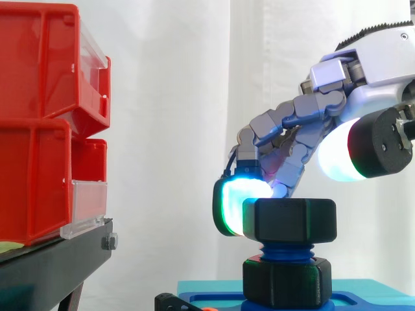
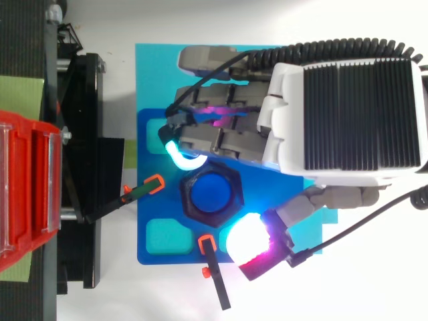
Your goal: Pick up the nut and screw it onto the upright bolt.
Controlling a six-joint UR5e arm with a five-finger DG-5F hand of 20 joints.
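A black hex nut (image 1: 289, 220) (image 2: 188, 202) sits level on top of the upright blue bolt (image 1: 285, 250) (image 2: 212, 192), whose thread shows under it. A second black nut (image 1: 287, 280) sits lower on the bolt, at the blue base plate (image 2: 155, 251). My hand (image 1: 382, 71) (image 2: 348, 114) reaches in from the right, above the nut. Its fingers curl down round the nut's far side, with a cyan glowing fingertip (image 1: 235, 204) (image 2: 179, 157) pressed against the nut's flank. The thumb pad (image 1: 340, 152) (image 2: 246, 242), glowing white and magenta, is by the nut's near corner and looks higher than the nut.
Red bins (image 1: 45, 123) (image 2: 27, 194) are stacked on a black stand (image 1: 52, 265) at the left. Two black pins with orange ends (image 2: 142, 191) (image 2: 212, 267) lie at the base plate's left and front edges. The plate rests on a teal mat (image 2: 150, 73).
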